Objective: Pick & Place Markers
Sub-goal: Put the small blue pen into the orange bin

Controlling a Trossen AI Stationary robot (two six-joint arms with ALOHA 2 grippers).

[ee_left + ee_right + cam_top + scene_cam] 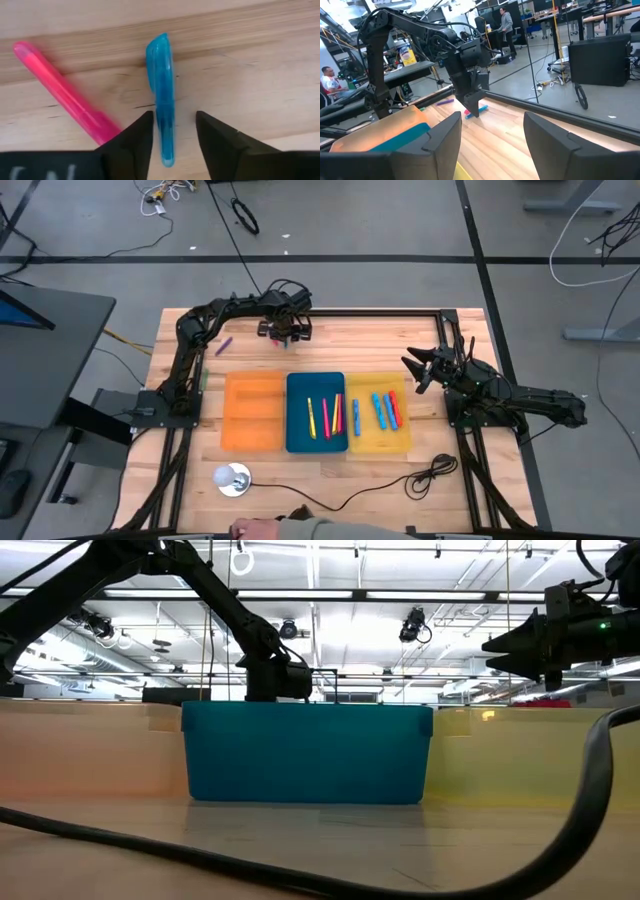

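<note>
Several markers already lie sorted in the blue tray (298, 430) and yellow tray (401, 442); the orange tray (252, 425) looks empty. The left claw (174, 131), fingers parted, straddles a blue marker (162, 95) on the surface (260, 75), its length running straight out ahead between the fingers. A pink marker (60, 90) lies just beside, angled away; a purple marker (224, 345) waits farther off. The right claw (412, 368) hovers parted and empty, well apart.
</note>
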